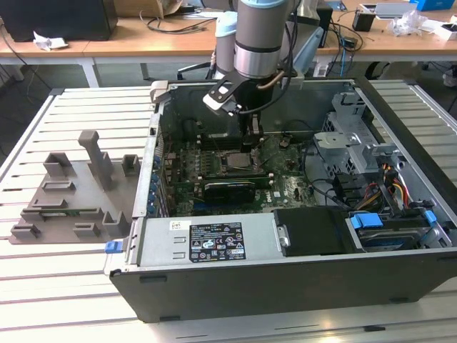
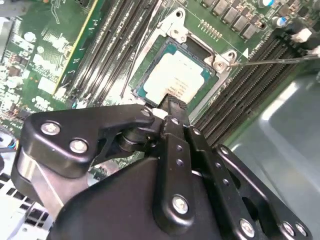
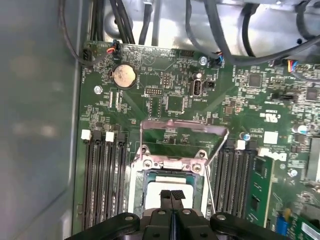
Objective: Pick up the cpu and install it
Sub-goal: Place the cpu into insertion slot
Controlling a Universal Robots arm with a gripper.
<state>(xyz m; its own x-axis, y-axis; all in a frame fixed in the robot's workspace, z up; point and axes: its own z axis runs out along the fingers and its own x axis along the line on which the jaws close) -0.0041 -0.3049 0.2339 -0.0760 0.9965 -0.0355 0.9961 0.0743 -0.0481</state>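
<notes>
While the gripper (image 3: 171, 196) is closed on nothing and the cpu (image 2: 180, 75) lies in the socket (image 3: 136, 190) just under its tips, you risk bent pins, I think, if it presses down crooked.

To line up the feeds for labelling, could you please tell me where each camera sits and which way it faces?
Exterior view: off the arm, high, looking down into the open computer case; the arm and gripper reach in.
First wrist view: on the wrist, looking along the shut fingers at the motherboard.
Second wrist view: on the wrist, looking past the gripper's black linkage at the socket.
Shared: both wrist views show the cpu lying in the socket under the gripper's tip.
</notes>
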